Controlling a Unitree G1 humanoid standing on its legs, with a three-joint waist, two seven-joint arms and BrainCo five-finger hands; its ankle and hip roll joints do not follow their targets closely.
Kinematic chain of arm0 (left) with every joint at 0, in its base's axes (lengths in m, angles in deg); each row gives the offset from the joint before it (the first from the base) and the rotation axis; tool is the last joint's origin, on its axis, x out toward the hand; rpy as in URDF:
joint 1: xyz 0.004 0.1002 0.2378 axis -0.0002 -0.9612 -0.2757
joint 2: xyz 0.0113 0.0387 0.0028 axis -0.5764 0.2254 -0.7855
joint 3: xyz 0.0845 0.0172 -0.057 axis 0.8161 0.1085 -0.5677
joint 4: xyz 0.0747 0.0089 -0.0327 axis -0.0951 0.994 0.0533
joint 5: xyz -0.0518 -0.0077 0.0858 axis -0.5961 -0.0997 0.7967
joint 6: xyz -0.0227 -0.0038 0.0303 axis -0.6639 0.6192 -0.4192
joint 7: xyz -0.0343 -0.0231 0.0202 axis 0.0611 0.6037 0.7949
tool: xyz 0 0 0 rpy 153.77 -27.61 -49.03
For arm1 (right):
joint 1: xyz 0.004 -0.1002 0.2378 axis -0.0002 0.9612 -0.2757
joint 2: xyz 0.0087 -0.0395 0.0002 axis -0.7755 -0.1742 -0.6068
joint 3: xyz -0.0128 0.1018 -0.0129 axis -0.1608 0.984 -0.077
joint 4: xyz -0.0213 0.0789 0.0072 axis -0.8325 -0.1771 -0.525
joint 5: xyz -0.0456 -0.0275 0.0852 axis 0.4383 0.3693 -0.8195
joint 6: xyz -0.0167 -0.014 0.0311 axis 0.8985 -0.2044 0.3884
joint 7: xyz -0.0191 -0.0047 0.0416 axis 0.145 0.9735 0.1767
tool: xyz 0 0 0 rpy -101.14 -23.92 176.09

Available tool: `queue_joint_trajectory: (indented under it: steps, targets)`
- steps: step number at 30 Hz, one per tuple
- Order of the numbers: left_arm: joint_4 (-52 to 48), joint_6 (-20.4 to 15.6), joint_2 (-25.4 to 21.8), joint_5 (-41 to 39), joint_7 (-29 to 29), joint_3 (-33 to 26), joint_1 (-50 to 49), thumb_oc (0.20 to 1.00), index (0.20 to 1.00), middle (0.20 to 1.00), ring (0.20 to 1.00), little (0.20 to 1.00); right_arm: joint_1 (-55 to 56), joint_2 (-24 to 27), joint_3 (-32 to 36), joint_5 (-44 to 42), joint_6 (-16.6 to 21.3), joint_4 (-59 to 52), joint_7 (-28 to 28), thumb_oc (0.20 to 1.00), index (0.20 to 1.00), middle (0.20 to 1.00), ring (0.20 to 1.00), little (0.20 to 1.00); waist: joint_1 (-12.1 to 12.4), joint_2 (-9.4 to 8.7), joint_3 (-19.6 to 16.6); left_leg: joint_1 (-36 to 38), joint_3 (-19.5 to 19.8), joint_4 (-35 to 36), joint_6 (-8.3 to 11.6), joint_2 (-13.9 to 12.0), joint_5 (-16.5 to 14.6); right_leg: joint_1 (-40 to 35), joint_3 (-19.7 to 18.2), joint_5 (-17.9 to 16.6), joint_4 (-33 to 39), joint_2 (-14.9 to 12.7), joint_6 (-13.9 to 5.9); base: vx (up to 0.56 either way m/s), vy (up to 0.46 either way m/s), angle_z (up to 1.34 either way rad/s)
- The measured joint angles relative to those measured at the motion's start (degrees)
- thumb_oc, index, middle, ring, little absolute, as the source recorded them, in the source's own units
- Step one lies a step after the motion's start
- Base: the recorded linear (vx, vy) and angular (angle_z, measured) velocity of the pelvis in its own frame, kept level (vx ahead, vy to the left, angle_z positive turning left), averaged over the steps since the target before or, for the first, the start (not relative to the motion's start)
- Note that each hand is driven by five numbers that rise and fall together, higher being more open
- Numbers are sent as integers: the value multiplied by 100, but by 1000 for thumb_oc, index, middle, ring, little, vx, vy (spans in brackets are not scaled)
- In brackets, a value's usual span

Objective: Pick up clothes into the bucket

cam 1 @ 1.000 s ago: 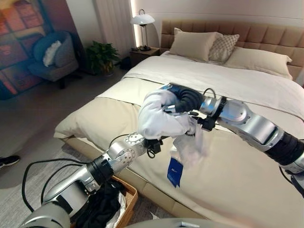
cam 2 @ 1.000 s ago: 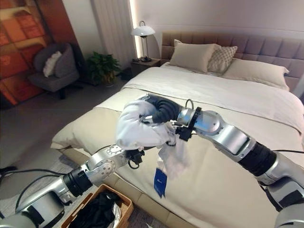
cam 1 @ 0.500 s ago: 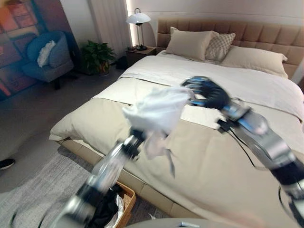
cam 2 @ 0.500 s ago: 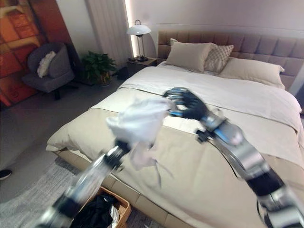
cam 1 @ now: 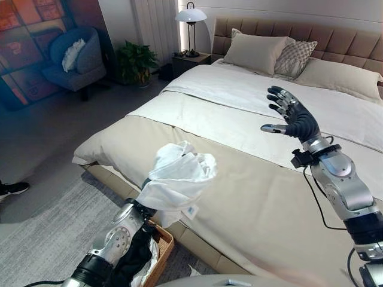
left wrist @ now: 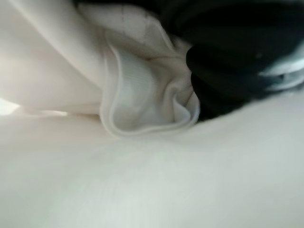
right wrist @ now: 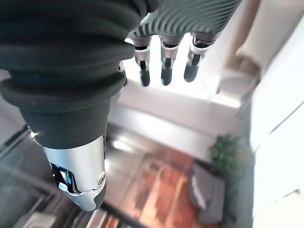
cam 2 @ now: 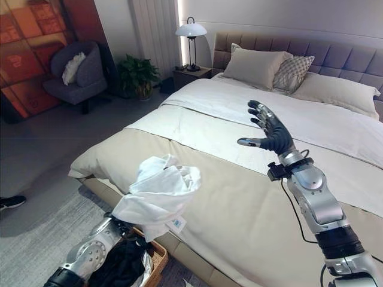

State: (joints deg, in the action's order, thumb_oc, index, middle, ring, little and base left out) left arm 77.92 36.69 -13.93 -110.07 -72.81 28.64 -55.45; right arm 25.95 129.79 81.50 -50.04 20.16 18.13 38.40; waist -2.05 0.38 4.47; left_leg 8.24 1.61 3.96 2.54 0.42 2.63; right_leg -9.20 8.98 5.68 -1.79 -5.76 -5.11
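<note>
The soft, crumpled white garment [cam 1: 178,178] covers the left hand, grip not visible, above the woven basket [cam 1: 160,258]. The right hand [cam 1: 294,118] is spread open over the bed [cam 1: 263,209].

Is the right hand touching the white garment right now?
Apart. The left eye view shows the right hand raised open over the bed, well clear of the white garment bundled on the left arm.

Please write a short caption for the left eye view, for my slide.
Left hand carries white garment above wicker basket; right hand open over bed.
</note>
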Motion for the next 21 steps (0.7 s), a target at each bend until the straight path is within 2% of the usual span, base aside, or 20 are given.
queue_joint_trajectory:
  steps: [3, 6, 8, 9, 12, 14, 17, 19, 21]
  targets:
    - [36, -151, -56, 503, -55, -513, -221, 200, 200, 200, 200, 200, 347, -183, 267, 46, 3, 84, 41, 1000, 1000, 1000, 1000, 1000, 16, 1, 99, 4, 25, -1, 0, 6, 0, -63, 51, -43, 68, 2, -6, -15, 30, 5]
    - [129, -329, 54, 1114, -253, -1189, -546, 200, 200, 200, 200, 200, 912, -697, 683, 282, -28, 205, 129, 1000, 1000, 1000, 1000, 1000, 32, -13, 176, -4, 37, 6, 0, 8, 0, -66, 77, -42, 86, 0, -7, -33, 42, 2]
    - [259, -485, 190, 1702, -503, -1757, -795, 200, 200, 200, 200, 200, 1426, -1219, 984, 663, -40, 418, 275, 1000, 1000, 1000, 1000, 1000, 35, -8, 277, -27, 33, 6, 2, 17, -3, -48, 84, -41, 88, -2, -7, -60, 48, 2]
    - [312, -611, 235, 2400, -749, -2064, -929, 200, 200, 200, 200, 200, 1767, -1324, 991, 1297, 8, 898, 472, 1000, 1000, 1000, 1000, 1000, 27, -18, 318, -130, 26, -18, 4, 24, -5, 71, 80, -41, 33, -10, -8, -101, 41, 0]
    - [611, -914, 446, 3218, -1253, -2671, -968, 200, 200, 200, 200, 200, 2278, -1469, 1050, 1920, -52, 2042, 727, 1000, 1000, 1000, 1000, 1000, 156, -32, 506, -424, 24, -147, 4, 52, -4, 397, 69, -39, -137, -46, -10, -150, 49, -1]
    - [870, -996, 457, 3571, -1594, -2911, -960, 200, 200, 200, 200, 200, 2331, -1690, 1069, 2121, -119, 2643, 841, 1000, 1000, 1000, 1000, 1000, 156, -72, 720, -542, 8, -241, -4, 61, -11, 549, 20, -24, -235, -62, -16, -198, 48, -9]
    - [1003, -1140, 412, 4194, -2116, -3016, -932, 200, 200, 200, 200, 200, 2255, -1729, 845, 2410, -10, 3338, 968, 1000, 1000, 1000, 1000, 1000, 166, -145, 986, -881, -31, -427, 18, 72, -41, 951, -79, 3, -485, -112, -41, -165, 39, -14]
    - [1128, -1307, 266, 4668, -2429, -2997, -871, 200, 200, 200, 200, 200, 2226, -1635, 575, 2685, 154, 4011, 1023, 1000, 1000, 1000, 1000, 1000, 158, -265, 1211, -1217, -73, -664, 43, 76, -59, 1305, -142, 7, -709, -129, -46, -136, 28, -9]
    - [1310, -1341, 113, 4936, -2746, -3018, -747, 200, 200, 200, 200, 200, 2373, -1612, 439, 2823, 102, 4361, 1047, 1000, 1000, 1000, 1000, 1000, 221, -379, 1448, -1563, -107, -846, 47, 59, -60, 1665, -203, -27, -907, -122, -33, -125, 16, -13]
